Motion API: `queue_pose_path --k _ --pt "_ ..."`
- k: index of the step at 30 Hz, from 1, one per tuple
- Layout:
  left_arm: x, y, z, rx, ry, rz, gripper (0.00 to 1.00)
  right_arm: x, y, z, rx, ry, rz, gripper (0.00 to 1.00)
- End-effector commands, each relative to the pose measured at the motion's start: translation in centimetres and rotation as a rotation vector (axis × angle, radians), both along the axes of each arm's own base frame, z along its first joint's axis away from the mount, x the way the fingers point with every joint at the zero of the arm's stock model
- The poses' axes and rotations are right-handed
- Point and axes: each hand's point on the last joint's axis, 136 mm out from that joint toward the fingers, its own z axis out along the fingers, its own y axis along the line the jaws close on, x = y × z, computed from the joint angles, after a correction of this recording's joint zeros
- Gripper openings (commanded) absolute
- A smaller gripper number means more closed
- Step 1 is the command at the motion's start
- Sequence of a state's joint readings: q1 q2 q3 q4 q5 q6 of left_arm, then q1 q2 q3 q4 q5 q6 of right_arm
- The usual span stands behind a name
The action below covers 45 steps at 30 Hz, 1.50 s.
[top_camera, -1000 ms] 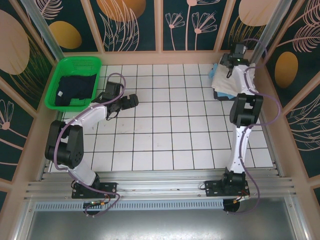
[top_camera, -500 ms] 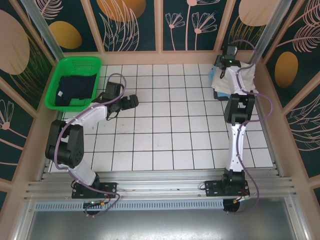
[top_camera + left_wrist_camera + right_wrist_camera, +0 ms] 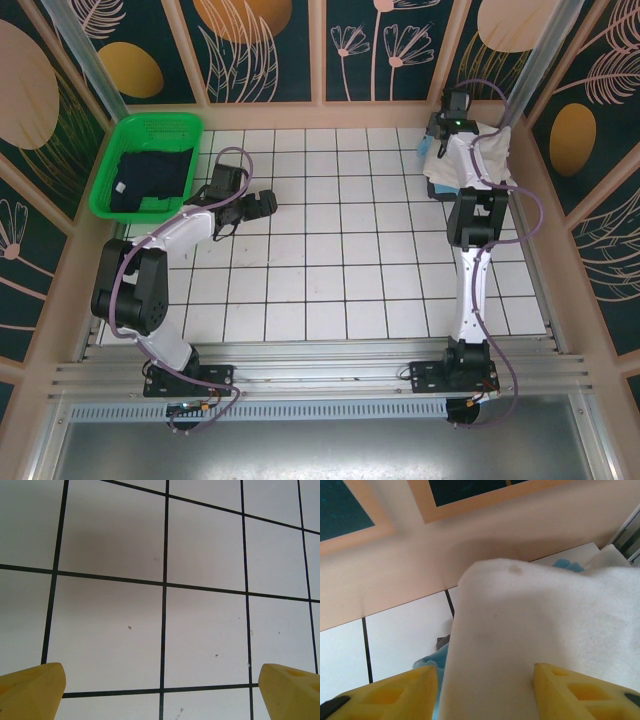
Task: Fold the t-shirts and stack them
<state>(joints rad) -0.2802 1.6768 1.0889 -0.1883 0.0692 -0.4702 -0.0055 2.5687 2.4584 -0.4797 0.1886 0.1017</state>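
At the back right corner lies a pile of t-shirts with a large cream-white one (image 3: 492, 155) on top. My right gripper (image 3: 440, 138) is down on the pile's left edge. In the right wrist view a thick fold of the cream-white shirt (image 3: 520, 630) fills the gap of the right gripper (image 3: 485, 680), and the yellow fingers (image 3: 570, 695) are still closing, part open. A light blue shirt (image 3: 435, 662) and a bit of dark grey cloth (image 3: 442, 641) peek out underneath. A dark navy shirt (image 3: 150, 180) lies in the basket. My left gripper (image 3: 268, 203) hovers open over bare tiles, holding nothing (image 3: 162, 675).
The green mesh basket (image 3: 150, 125) stands at the back left corner, close behind the left arm. Low wooden walls ring the white tiled table (image 3: 330, 260), and the back wall runs just behind the pile.
The right gripper has moved left and slightly back along the pile's edge and narrowed its jaws around the cream-white fold. The left arm has stayed put.
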Motion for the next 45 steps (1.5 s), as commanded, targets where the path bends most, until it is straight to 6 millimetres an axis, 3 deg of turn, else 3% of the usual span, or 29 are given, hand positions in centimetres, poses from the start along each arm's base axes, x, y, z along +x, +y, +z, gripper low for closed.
queue_pose_path --k 1,5,12,19,34,39,43,45 --pt "-0.1 0.6 -0.5 0.032 0.016 -0.005 0.99 -0.2 0.7 -0.7 -0.008 0.029 0.036 0.48" --pt "-0.1 0.7 -0.6 0.04 0.017 -0.003 0.99 -0.2 0.9 -0.4 -0.001 0.026 0.04 0.29" --pt "0.0 0.6 -0.7 0.04 0.02 -0.005 0.99 -0.4 1.5 3.8 0.002 -0.045 0.058 0.0" --pt "-0.1 0.9 -0.9 0.052 0.024 -0.001 0.98 -1.5 2.7 6.0 -0.007 -0.06 0.132 0.0" --pt "-0.1 1.0 -1.0 0.061 0.027 -0.001 0.99 -3.5 6.5 6.1 -0.053 -0.073 0.459 0.0" --pt "0.0 0.9 -0.9 0.06 0.026 -0.002 0.98 -3.6 5.2 3.7 -0.077 -0.007 0.439 0.0" --pt "0.0 0.9 -1.0 0.062 0.03 -0.003 0.98 -3.4 2.7 2.2 -0.109 0.027 0.333 0.0" --pt "0.0 0.9 -1.1 0.062 0.033 -0.003 0.98 -3.5 2.7 2.2 -0.098 0.036 0.345 0.08"
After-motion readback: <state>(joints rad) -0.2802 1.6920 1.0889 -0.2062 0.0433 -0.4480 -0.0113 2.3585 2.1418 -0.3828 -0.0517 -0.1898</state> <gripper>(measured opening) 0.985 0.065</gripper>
